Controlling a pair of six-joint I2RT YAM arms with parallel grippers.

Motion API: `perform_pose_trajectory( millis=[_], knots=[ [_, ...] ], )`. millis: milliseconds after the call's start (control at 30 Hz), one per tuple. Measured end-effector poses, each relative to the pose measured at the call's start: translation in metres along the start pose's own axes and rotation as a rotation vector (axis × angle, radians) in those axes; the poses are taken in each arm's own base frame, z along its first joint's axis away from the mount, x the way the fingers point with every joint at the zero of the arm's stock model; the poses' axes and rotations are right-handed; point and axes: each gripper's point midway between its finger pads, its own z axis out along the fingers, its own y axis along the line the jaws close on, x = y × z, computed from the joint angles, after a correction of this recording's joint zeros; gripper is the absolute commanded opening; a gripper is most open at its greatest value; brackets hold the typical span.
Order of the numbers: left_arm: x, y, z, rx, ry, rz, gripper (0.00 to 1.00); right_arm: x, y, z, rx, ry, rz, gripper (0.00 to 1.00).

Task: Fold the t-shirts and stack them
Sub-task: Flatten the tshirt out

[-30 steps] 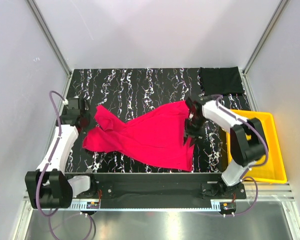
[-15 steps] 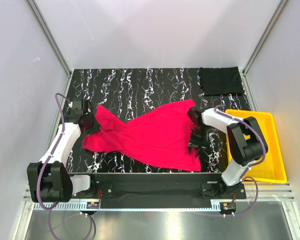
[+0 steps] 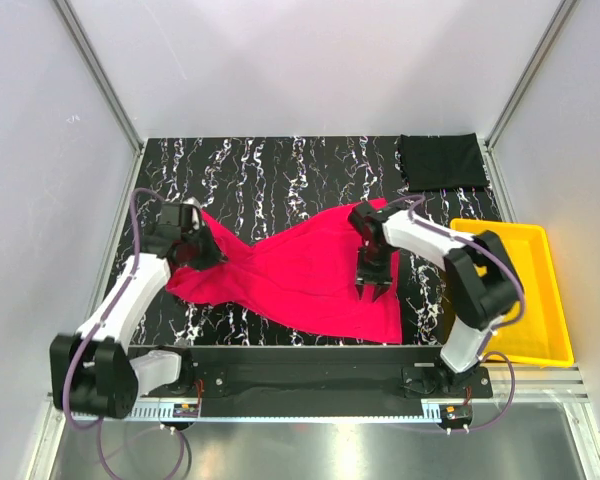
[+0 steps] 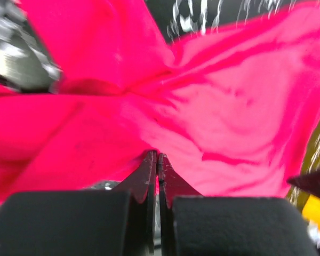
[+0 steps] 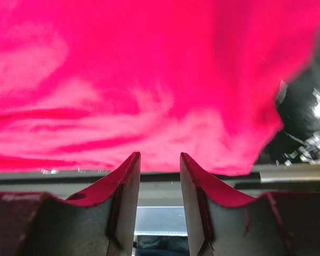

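Red tee (image 3: 300, 275) lies spread and rumpled across the table (image 3: 270, 165); left gripper (image 3: 202, 250) sits at its left end, jaws closed but empty above it; right gripper (image 3: 372, 288) hangs over its right edge, jaws apart and empty; black tee (image 3: 440, 162) lies folded in the far right corner.

Yellow tray (image 3: 548, 322) at right, black white-veined tabletop (image 3: 280, 175)

Top view: bright, even, diffuse overhead light; shadows soft, faint; white glare on metal ledge (image 3: 310, 440) at bottom. Left wrist view: motion blur throughout, red t-shirt (image 4: 229, 106) oversaturated, tabletop (image 4: 18, 61) smeared grey. Right wrist view: cloth soft, unfocused; right gripper (image 5: 160, 156) fingers sharper, red-tinted.
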Motion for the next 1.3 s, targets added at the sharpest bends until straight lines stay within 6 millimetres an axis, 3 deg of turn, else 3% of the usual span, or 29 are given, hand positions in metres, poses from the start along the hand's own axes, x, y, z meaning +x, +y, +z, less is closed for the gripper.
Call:
perform_pose_trajectory(
  millis=[133, 267, 400, 533, 667, 733, 867, 967, 1100, 1133, 1300],
  knots=[
    [0.029, 0.014, 0.031, -0.051, 0.146, -0.036, 0.0, -0.004, 0.006, 0.025, 0.038, 0.038, -0.024, 0.42],
    [0.035, 0.02, 0.039, -0.078, 0.179, -0.051, 0.0, -0.029, 0.024, 0.039, 0.05, 0.026, -0.061, 0.42],
    [0.025, 0.024, 0.037, -0.082, 0.146, -0.07, 0.0, -0.056, 0.05, 0.037, 0.034, 0.01, -0.095, 0.42],
    [0.004, 0.029, 0.027, -0.088, 0.078, -0.096, 0.0, -0.099, 0.087, 0.033, -0.012, -0.048, -0.13, 0.43],
    [-0.019, 0.026, 0.014, -0.074, -0.001, -0.085, 0.0, -0.134, 0.107, 0.026, -0.023, -0.138, -0.164, 0.53],
    [-0.023, 0.023, 0.01, -0.064, -0.018, -0.078, 0.0, -0.133, 0.097, 0.023, 0.003, -0.151, -0.161, 0.59],
    [-0.02, 0.021, 0.005, -0.054, -0.016, -0.076, 0.0, -0.09, 0.046, 0.007, 0.05, -0.115, -0.129, 0.63],
    [-0.019, 0.019, 0.001, -0.044, -0.021, -0.075, 0.0, -0.053, 0.007, -0.017, 0.023, -0.118, -0.059, 0.63],
    [-0.016, 0.015, -0.006, -0.019, -0.033, -0.07, 0.0, -0.035, -0.023, -0.039, -0.129, -0.216, 0.123, 0.59],
    [-0.013, 0.015, -0.008, -0.012, -0.033, -0.069, 0.0, -0.028, -0.041, -0.036, -0.176, -0.237, 0.236, 0.55],
    [-0.009, 0.016, -0.008, -0.011, -0.019, -0.073, 0.0, -0.027, -0.057, 0.001, -0.27, -0.246, 0.455, 0.52]
  ],
)
